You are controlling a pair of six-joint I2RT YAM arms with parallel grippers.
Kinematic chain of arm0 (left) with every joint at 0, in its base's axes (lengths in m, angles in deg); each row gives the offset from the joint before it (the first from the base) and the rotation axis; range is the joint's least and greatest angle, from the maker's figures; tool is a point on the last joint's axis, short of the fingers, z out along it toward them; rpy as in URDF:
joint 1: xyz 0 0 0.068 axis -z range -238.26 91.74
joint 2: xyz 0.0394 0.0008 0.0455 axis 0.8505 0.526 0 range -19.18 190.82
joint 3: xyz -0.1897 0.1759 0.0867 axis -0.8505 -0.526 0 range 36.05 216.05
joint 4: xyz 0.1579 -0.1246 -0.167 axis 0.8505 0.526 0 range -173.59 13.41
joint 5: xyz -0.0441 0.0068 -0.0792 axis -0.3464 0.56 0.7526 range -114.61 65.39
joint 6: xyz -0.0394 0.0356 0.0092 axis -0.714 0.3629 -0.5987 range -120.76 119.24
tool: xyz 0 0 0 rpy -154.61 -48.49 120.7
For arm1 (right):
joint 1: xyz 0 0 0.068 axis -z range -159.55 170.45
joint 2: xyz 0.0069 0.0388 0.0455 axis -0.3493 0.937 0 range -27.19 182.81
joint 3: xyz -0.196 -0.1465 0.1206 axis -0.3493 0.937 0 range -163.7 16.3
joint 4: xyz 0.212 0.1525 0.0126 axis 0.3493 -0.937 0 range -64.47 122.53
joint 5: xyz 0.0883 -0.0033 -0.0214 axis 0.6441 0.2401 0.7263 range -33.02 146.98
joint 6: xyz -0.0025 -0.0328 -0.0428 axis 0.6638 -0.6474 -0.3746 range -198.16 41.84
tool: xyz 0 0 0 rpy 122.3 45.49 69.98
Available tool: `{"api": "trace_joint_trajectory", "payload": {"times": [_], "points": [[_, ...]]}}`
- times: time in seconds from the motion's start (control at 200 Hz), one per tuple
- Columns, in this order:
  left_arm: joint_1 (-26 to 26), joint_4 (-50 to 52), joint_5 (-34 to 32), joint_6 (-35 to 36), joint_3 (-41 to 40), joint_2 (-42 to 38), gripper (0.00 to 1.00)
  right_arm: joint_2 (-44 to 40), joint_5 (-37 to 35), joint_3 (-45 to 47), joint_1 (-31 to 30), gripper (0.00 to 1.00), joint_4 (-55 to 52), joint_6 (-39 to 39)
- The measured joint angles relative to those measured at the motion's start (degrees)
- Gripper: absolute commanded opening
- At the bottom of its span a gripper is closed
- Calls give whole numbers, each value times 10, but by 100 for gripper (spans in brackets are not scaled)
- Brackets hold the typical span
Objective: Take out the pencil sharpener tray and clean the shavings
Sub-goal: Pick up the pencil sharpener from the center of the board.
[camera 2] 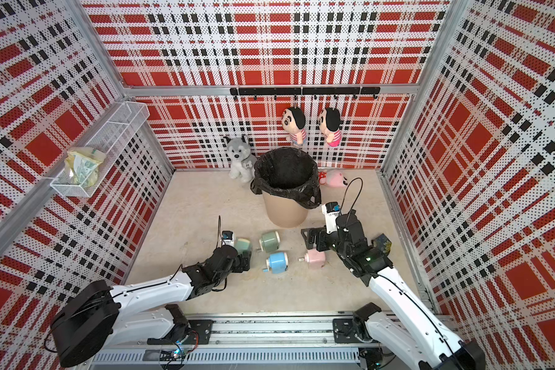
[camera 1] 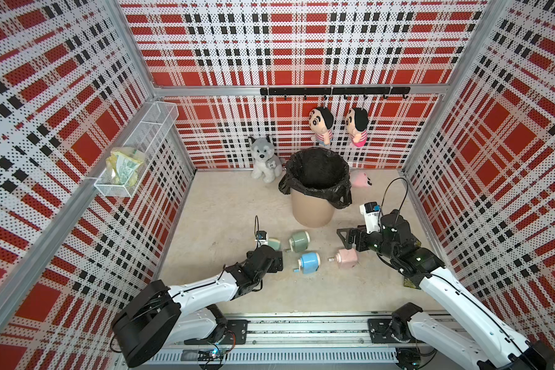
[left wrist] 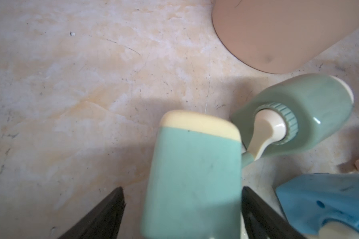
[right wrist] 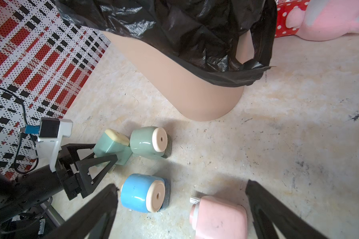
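The teal sharpener (left wrist: 193, 171) lies leftmost on the table (camera 1: 225, 205). The left claw (left wrist: 182, 190) straddles it, jaws wide, one finger (left wrist: 255, 207) touching, positioned for gripping. The right claw (right wrist: 181, 184) hangs wide and empty above the pink sharpener (right wrist: 218, 217).

Four pencil sharpeners cluster on the marbled surface before the tan bin (camera 1: 313, 214) with its black liner. The square mint sharpener (right wrist: 110, 144), cream at one end, sits just beside the sage-green sharpener (camera 1: 299, 241). Nearer the front lie the blue sharpener (camera 1: 309, 262) and the pink sharpener (camera 1: 347, 259). The two rounded bodies turn their cream pencil-hole faces rightward.
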Motion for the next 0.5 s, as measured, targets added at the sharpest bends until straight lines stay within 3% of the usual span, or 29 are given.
{"api": "trace_joint_trajectory", "payload": {"times": [0.501], "points": [[25, -101, -47, -4, -41, 19, 86, 0, 0, 0, 0, 100, -5, 0]]}}
